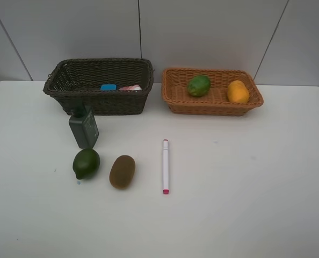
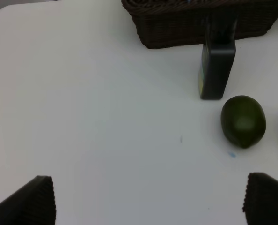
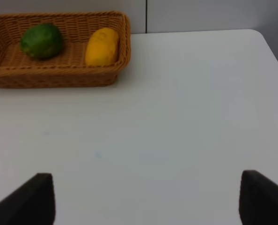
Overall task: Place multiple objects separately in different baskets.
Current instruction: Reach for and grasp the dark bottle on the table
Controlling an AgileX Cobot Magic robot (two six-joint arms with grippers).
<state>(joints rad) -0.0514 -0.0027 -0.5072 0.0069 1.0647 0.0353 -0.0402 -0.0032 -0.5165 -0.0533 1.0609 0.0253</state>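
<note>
The left gripper hangs high over the table, fingers spread wide. The right gripper is spread wide too

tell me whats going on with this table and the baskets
A two-armed robot is sorting small objects into two baskets, and about half are in. The dark brown basket holds the blue eraser and pink bottle. The tan basket holds a green fruit and the mango. The dark green bottle, a second green fruit, the kiwi and the marker are out on the table. The left arm's fingers and right arm's fingers are open and hold nothing.
</note>
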